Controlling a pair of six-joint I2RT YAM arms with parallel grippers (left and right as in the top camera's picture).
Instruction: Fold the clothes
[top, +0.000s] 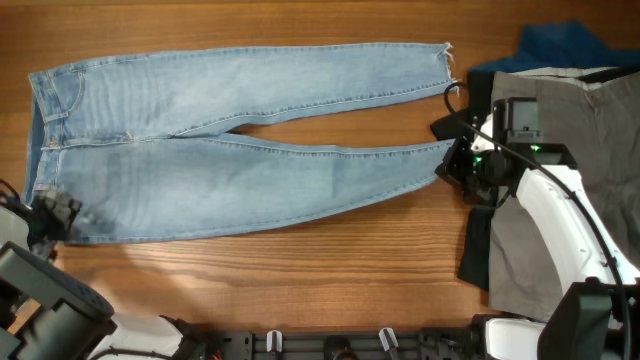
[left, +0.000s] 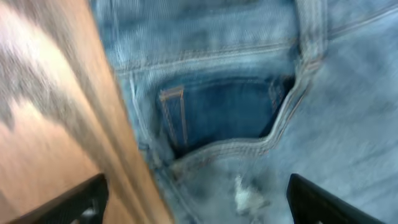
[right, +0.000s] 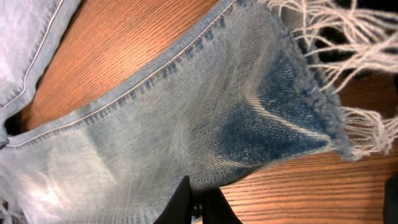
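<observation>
A pair of light blue jeans (top: 230, 130) lies flat on the wooden table, waistband at the left and both legs stretching right. My right gripper (top: 455, 165) is at the lower leg's frayed hem. In the right wrist view it (right: 198, 208) is shut on the edge of that jeans leg (right: 205, 118) near the fringe. My left gripper (top: 55, 215) is at the waistband's near corner. In the left wrist view it (left: 199, 205) is open just above the front pocket (left: 217, 118), straddling the edge of the jeans.
A grey garment (top: 590, 130) lies at the right under my right arm, with a dark blue garment (top: 560, 45) behind it and a black cloth (top: 478, 250) at its left edge. Bare wood (top: 300, 270) runs along the front.
</observation>
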